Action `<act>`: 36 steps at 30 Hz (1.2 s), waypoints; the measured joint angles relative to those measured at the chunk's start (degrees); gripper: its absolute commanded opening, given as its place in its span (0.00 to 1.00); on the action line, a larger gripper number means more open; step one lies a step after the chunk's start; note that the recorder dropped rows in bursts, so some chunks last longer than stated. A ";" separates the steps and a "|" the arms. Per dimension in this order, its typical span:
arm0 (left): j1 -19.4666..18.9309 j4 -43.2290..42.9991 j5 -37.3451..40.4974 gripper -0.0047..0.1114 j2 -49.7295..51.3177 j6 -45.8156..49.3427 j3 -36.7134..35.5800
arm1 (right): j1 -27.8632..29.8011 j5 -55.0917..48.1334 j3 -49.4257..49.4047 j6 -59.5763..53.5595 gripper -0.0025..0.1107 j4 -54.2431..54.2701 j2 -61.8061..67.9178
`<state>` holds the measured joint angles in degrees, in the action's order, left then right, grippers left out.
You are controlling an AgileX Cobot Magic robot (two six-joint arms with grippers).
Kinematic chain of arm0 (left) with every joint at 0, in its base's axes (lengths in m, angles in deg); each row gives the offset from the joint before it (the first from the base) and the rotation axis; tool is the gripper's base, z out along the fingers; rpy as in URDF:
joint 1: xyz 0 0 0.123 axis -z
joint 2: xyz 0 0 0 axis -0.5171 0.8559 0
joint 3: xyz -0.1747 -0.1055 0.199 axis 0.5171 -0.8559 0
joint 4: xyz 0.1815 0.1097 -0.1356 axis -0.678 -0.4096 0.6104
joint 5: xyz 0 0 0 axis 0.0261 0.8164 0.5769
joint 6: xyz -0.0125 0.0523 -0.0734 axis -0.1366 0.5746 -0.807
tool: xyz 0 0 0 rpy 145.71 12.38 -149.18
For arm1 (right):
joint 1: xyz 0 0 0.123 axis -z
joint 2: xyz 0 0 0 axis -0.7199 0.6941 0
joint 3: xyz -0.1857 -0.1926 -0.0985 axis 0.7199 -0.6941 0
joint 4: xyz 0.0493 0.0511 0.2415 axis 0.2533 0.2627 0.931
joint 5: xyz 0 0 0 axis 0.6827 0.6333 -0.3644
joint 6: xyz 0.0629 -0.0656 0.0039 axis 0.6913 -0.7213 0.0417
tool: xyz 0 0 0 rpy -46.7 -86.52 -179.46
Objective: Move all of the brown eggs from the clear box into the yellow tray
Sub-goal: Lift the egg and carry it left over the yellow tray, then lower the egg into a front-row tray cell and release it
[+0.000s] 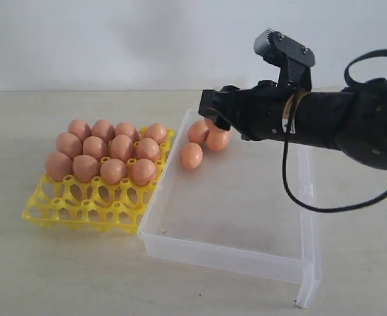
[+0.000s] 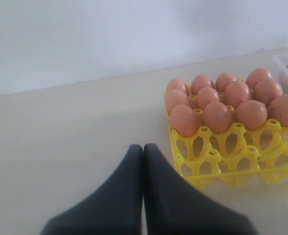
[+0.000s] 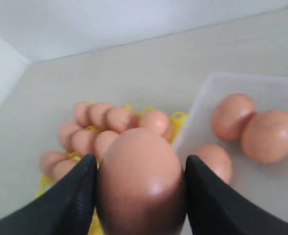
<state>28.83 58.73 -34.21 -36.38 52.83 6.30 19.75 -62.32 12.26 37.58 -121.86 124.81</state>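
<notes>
A smooth orange-brown oval egg (image 3: 141, 188), clamped in the right gripper (image 3: 139, 164) over the far corner of the clear plastic box (image 1: 246, 217), should be carried gently to an empty cup of the yellow openwork tray (image 1: 81, 205) and seated before release.

Yellow tray (image 1: 81, 209) laid flat, just beside the clear box (image 1: 246, 255) on its left. Twelve brown eggs (image 1: 113, 170), matte and oval, are seated upright in the tray's three far rows. Three eggs (image 1: 191, 155) are left loose in the box's far corner. One egg (image 3: 141, 200) is clamped in the right gripper (image 3: 140, 161).
</notes>
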 measured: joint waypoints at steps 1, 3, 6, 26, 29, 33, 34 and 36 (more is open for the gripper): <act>0.00 0.00 0.00 0.00 0.00 0.00 0.00 | 0.00 3.64 -1.07 -0.22 0.02 -1.73 -0.13; 0.00 0.00 0.00 0.00 0.00 0.00 0.00 | 0.00 8.70 -2.10 -0.93 0.02 -6.47 -0.23; 0.00 0.00 0.00 0.00 0.00 0.00 0.00 | 0.00 16.61 -2.37 -1.56 0.02 -14.14 -0.23; 0.00 0.00 0.00 0.00 0.00 0.00 0.00 | -9.58 24.25 21.68 -9.38 0.02 -17.04 17.18; 0.00 0.00 0.00 0.00 0.00 0.00 0.00 | -12.20 24.25 24.03 -8.40 0.02 -16.85 21.89; 0.00 0.00 0.00 0.00 0.00 0.00 0.00 | -14.34 24.25 27.55 -6.47 0.02 -16.85 27.17; 0.00 0.00 0.00 0.00 0.00 0.00 0.00 | -15.03 24.39 28.48 -6.04 0.02 -16.85 28.17; 0.00 0.00 0.00 0.00 0.00 0.00 0.00 | -16.11 24.19 30.31 -5.56 0.02 -16.85 29.71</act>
<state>28.83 58.73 -34.21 -36.38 52.83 6.30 3.64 -38.12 42.58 32.02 -138.71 154.53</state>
